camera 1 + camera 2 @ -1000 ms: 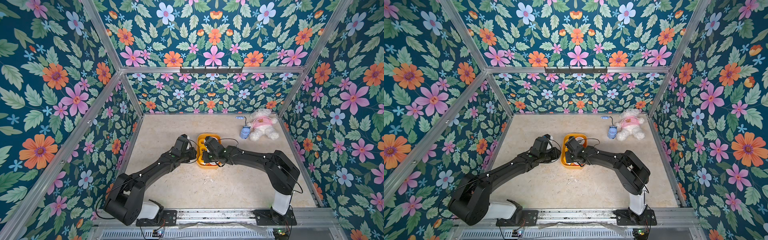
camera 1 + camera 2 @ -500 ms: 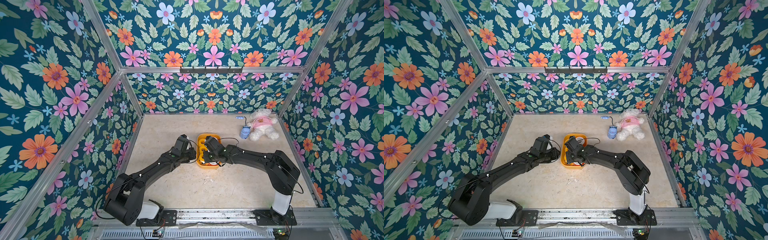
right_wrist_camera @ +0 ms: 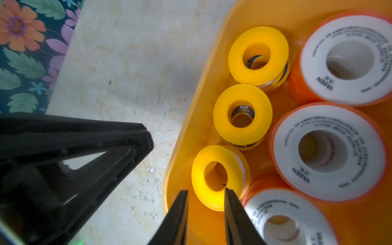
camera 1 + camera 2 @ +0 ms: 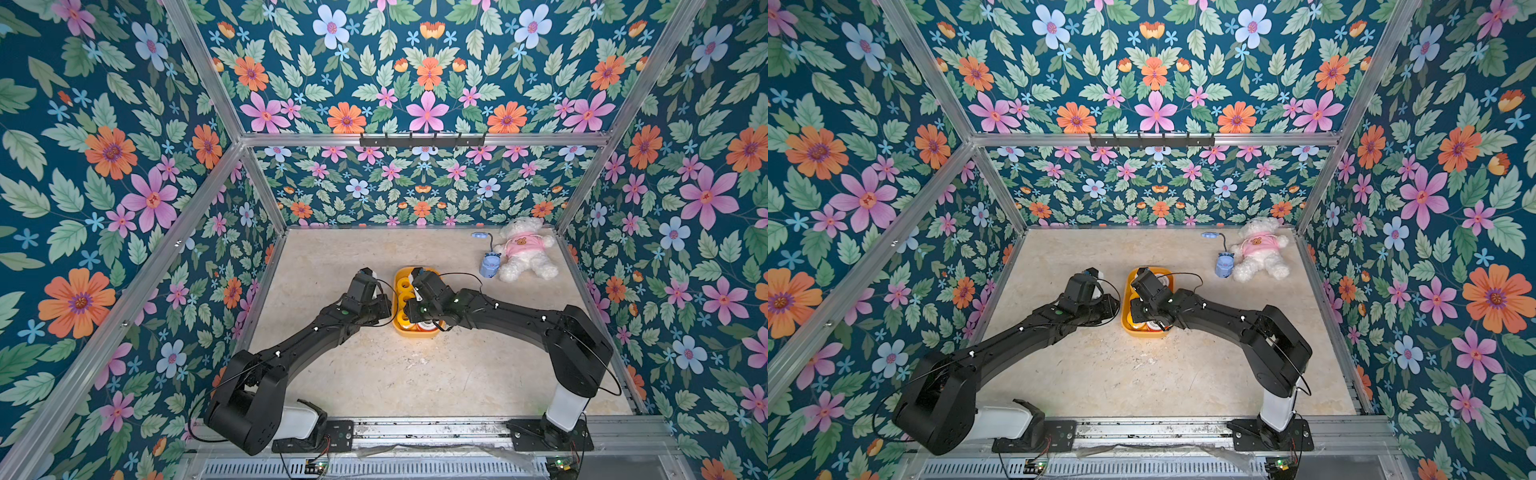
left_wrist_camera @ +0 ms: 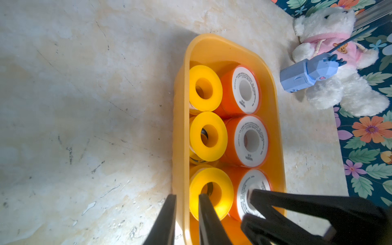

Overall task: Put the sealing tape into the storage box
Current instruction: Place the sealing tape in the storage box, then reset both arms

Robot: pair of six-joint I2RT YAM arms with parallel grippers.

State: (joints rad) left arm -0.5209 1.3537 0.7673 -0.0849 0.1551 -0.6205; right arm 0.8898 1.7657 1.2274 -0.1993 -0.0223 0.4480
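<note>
Right pincer hangs over the near end of the storage box, jaws slightly parted; left pincer hovers beside the box wall, narrowly parted, empty. Box sits midway on the worktop; visible sealing tape lies inside, two rows. The leaning yellow roll shows between the right jaws; contact I cannot tell. My call: widen fully, lift straight, don't hook its rim.

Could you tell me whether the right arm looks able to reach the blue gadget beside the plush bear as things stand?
Probably yes. The blue gadget lies on bare table on that arm's side, past the storage box, and nothing stands in the way; the plush bear beside it might get nudged.
</note>
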